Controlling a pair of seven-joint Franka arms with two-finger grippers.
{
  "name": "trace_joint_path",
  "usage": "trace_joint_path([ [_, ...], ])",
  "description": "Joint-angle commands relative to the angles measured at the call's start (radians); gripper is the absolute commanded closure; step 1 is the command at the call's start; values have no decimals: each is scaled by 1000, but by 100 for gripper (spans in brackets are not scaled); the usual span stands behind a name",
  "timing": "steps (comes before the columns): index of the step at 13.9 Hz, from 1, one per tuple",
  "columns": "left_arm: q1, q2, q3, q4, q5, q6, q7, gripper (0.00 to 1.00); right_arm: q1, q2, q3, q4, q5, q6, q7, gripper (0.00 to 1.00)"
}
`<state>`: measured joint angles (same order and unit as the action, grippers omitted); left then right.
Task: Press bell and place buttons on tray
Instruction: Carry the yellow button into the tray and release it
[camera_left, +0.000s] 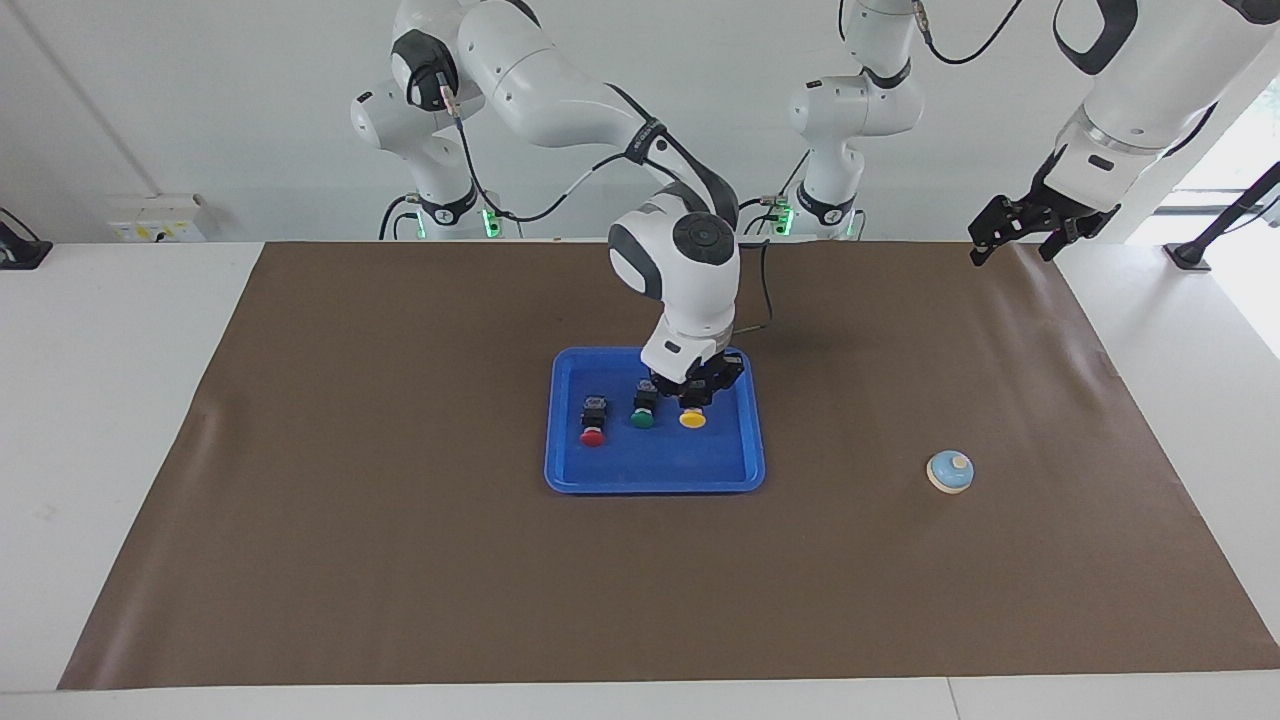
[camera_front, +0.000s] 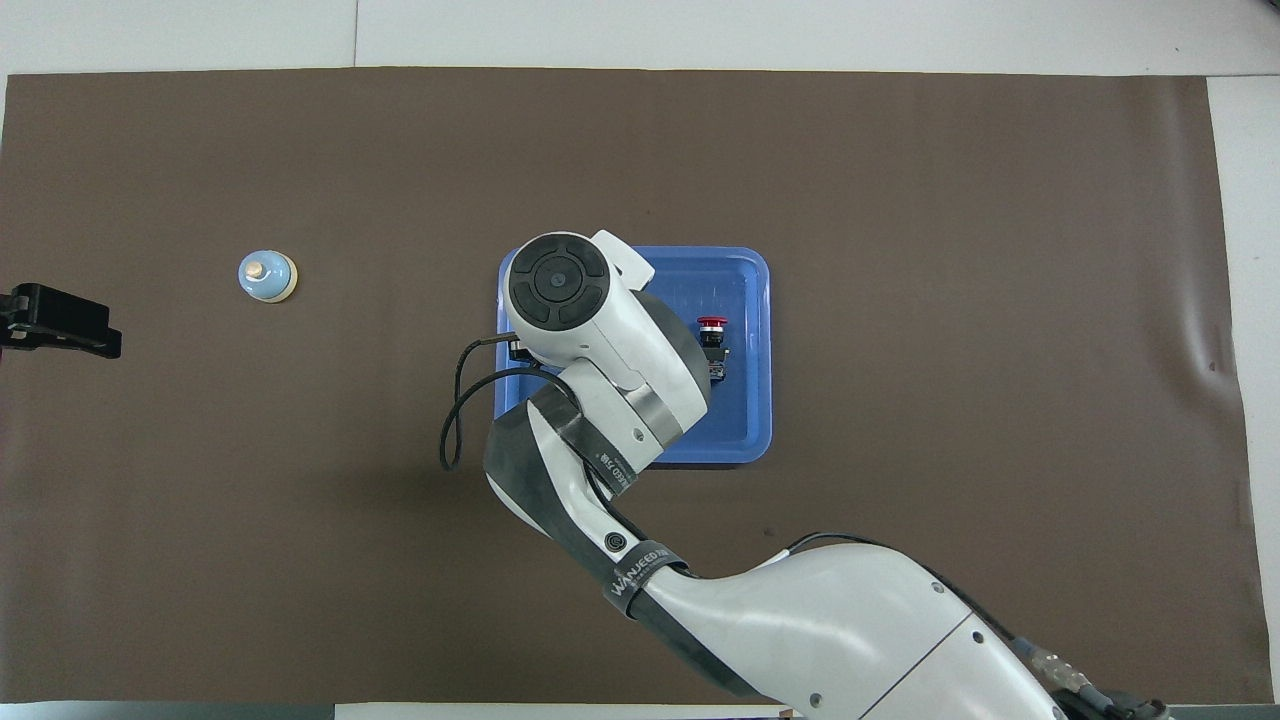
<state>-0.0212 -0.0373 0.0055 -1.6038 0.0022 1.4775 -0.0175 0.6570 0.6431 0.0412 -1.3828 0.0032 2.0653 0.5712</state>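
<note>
Two claws, both mine. My left claw (camera_left: 1018, 238) waits over the brown mat, about midway front to back, toward the left arm's end from the tray (camera_left: 655, 480), fingers spread, nothing in them. My right claw (camera_left: 697, 392) is down inside the tray, clenched on the yellow button (camera_left: 692, 418), cap facing away from my bases; can't tell if it touches the tray floor. Green button (camera_left: 642, 416) just beside it, red button (camera_left: 592, 434) next along toward the right arm's end, both lying in the tray. Bell (camera_left: 950, 471) on the surface, well apart from the tray, toward the left arm's end, slightly farther from me.
</note>
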Motion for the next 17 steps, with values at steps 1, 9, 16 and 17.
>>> trace_joint_path([
  [1, -3, -15, 5, -12, 4, -9, 4, 0, 21, 55, -4, -10, -46, 73, -37, 100],
  [9, -3, -15, 5, -12, 4, -9, 4, 0, 16, 55, -1, -1, 6, 12, -41, 0],
  [16, -3, -15, 5, -12, 4, -9, 5, 0, -169, -146, -20, 36, 72, -194, 6, 0],
  [17, -3, -15, 5, -12, 4, -9, 4, 0, -204, -172, -21, 36, 70, -214, 4, 0],
])
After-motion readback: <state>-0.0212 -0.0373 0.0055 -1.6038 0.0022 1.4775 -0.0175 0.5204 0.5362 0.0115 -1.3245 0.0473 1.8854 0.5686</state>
